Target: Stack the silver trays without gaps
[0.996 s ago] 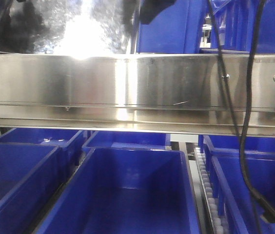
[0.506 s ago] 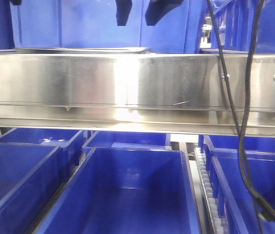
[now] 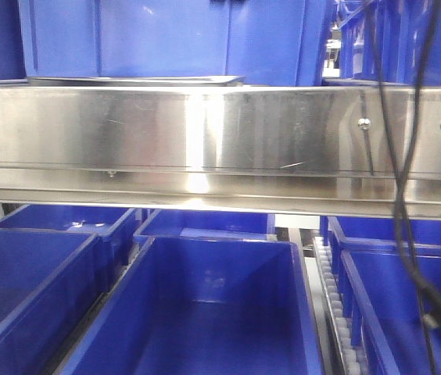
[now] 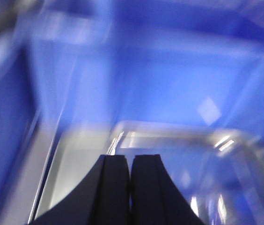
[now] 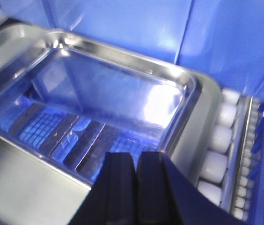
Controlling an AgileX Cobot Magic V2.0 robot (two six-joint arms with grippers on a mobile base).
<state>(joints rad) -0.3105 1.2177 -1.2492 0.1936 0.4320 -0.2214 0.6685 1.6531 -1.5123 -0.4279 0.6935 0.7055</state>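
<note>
Silver tray point(image 5: 122, 89): lies flat on steel surface point(image 5: 19, 197), against blue bin wall point(image 5: 122, 23), beside white rollers point(image 5: 216, 136). Left gripper point(image 4: 130, 158): fingers pressed together, empty. Right gripper point(image 5: 135, 155): same, above tray's near rim

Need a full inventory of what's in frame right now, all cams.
silver tray: at least one, shiny steel, on the shelf in front of a blue bin wall; whether more are nested under it cannot be told
steel rail: one, silver, across the middle of the front view
screws: two, silver, right end of the rail
blue bins: several, blue, below and behind the rail
black cables: two, black, hanging at the right
white rollers: one row, white, right of the tray
left gripper: one, black, shut, empty, above a tray; view blurred
right gripper: one, black, shut, empty, over the tray's near edge
</note>
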